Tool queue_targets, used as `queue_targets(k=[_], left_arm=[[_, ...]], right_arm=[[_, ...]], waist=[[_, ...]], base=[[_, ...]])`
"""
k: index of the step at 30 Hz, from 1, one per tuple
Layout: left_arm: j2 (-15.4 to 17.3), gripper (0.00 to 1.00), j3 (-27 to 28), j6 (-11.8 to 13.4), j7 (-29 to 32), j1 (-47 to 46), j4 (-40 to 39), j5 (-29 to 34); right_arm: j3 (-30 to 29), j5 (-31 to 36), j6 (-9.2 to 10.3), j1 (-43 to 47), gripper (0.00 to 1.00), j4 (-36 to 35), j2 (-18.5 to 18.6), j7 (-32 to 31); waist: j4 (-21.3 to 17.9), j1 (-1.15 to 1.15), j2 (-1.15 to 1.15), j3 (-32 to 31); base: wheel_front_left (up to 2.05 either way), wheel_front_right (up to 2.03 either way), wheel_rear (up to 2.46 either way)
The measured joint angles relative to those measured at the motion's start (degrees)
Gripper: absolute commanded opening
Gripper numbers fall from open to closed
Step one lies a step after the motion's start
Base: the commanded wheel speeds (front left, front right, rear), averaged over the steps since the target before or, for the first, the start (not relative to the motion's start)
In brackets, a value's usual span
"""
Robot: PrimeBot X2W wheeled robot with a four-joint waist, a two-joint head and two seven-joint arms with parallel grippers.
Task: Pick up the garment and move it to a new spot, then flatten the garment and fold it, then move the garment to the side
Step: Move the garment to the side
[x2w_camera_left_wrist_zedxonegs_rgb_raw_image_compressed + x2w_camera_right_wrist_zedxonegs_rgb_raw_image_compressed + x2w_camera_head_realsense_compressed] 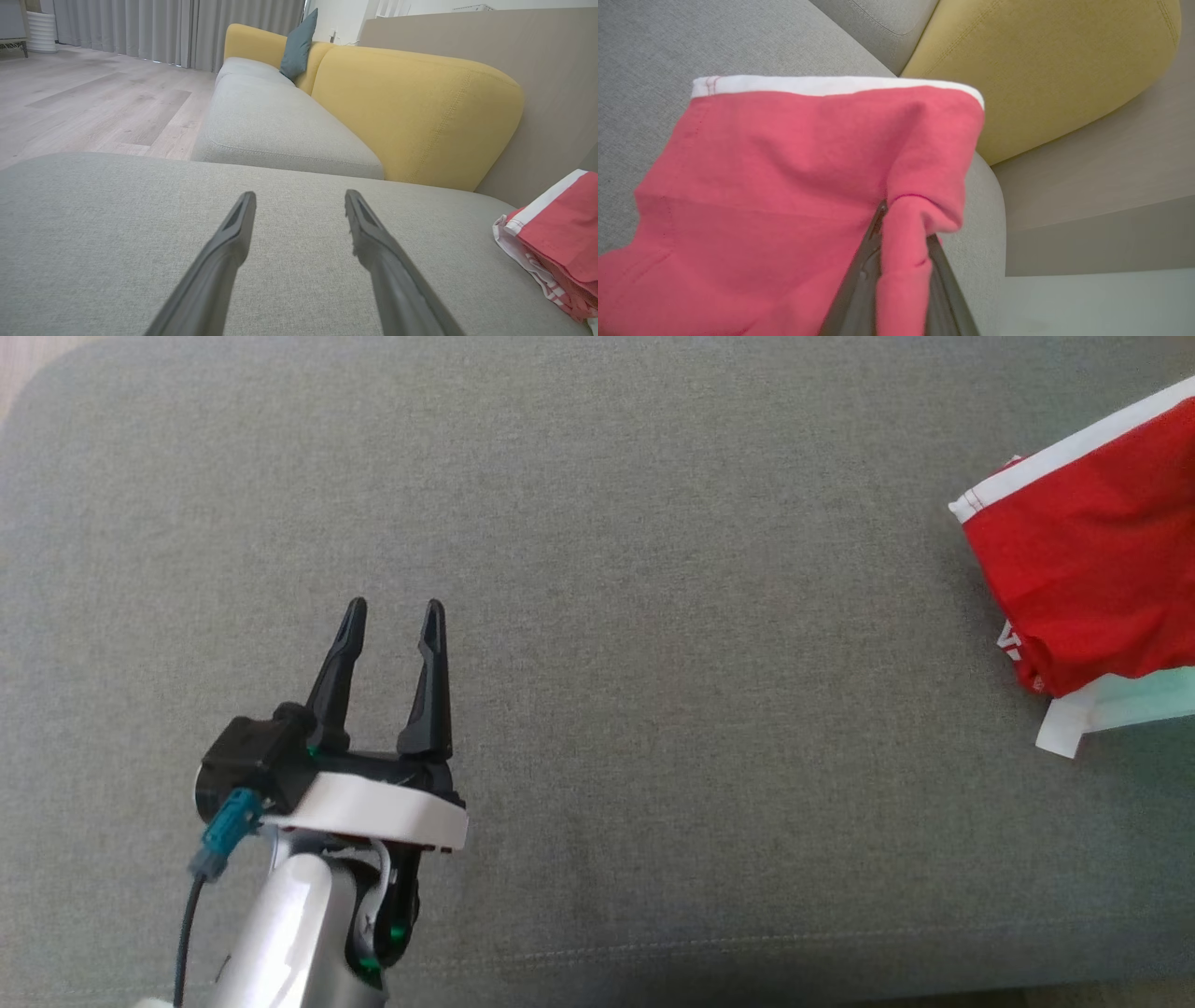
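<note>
Fingers (429,681) of the left gripper (394,611) stood spread wide and empty over the grey seat cushion (653,709), with bare fabric on every side. The right gripper (906,221) pinched a fold of the red, white-banded garment (784,177) near the cushion's rounded right edge, beside a yellow backrest (1041,70). In the head view the garment was cut off by the right border, well apart from the left gripper. A pale green-and-white piece (1120,705) beneath it was hard to identify.
</note>
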State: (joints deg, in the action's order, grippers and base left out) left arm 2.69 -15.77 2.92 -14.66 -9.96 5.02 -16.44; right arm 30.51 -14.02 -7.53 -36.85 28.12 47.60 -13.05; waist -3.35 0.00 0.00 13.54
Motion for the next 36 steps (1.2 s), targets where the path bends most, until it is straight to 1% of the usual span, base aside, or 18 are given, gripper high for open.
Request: queue_targets(k=[2, 7, 18, 19, 20, 21, 22, 23, 32, 36], left_arm=[[0.00, 1.00, 0.04, -0.41, 0.00, -0.14, 0.00, 0.07], [0.00, 1.00, 0.18, -0.42, 0.00, -0.15, 0.01, 0.09], [-0.01, 1.00, 0.22, -0.42, 0.00, -0.15, 0.01, 0.25], [-0.01, 1.00, 0.25, -0.42, 0.00, -0.15, 0.01, 0.25], [-0.01, 1.00, 0.26, -0.42, 0.00, -0.15, 0.01, 0.25], [-0.01, 1.00, 0.31, -0.42, 0.00, -0.15, 0.01, 0.25], [-0.01, 1.00, 0.32, -0.42, 0.00, -0.15, 0.02, 0.25], [-0.01, 1.00, 0.33, -0.42, 0.00, -0.15, 0.02, 0.25], [-0.01, 1.00, 0.62, -0.48, 0.00, -0.16, 0.32, 0.24], [-0.01, 1.00, 0.63, -0.48, 0.00, -0.16, 0.56, 0.23]], right_arm=[[-0.89, 0.03, 0.00, 0.34, 0.00, -1.29, 0.00, -1.16], [-6.00, 0.44, 0.00, 1.21, 0.00, -3.52, -0.03, -3.55], [-10.99, 1.63, 0.00, 5.26, 0.00, -8.09, -0.65, -5.71], [-11.85, 1.67, 0.00, 5.49, 0.04, -8.25, -0.94, -5.73], [-12.60, 1.69, 0.00, 5.80, 0.34, -8.46, -1.26, -6.11], [-13.18, 1.72, 0.00, 6.06, 0.34, -8.64, -1.68, -6.51], [-13.78, 1.77, 0.00, 6.28, 0.65, -8.82, -2.15, -6.78], [-14.34, 1.83, 0.00, 6.65, 1.00, -9.05, -2.52, -6.99], [-17.84, 3.59, 0.00, 8.07, 1.00, -12.28, -4.23, -8.75], [-19.93, 4.47, 0.00, 7.98, 1.00, -14.54, -6.81, -7.54]], waist=[[0.00, 0.00, 0.00, 0.19], [-0.10, 0.00, 0.00, 0.04], [-0.45, 0.00, 0.00, 0.00], [-0.46, 0.00, 0.00, 0.01], [-0.46, 0.00, 0.00, 0.01], [-0.47, 0.00, 0.00, 0.02], [-0.48, 0.00, 0.00, 0.02], [-0.48, 0.00, 0.00, 0.03], [-0.49, 0.00, 0.00, -0.13], [-0.34, 0.00, 0.00, -0.56]], base=[[0.00, 0.00, 0.00], [0.00, 0.00, 0.00], [0.00, 0.00, 0.00], [0.00, 0.00, 0.00], [0.00, 0.00, 0.00], [0.00, 0.00, 0.00], [0.00, 0.00, 0.00], [0.00, 0.00, 0.00], [0.00, 0.00, 0.00], [0.00, 0.00, 0.00]])
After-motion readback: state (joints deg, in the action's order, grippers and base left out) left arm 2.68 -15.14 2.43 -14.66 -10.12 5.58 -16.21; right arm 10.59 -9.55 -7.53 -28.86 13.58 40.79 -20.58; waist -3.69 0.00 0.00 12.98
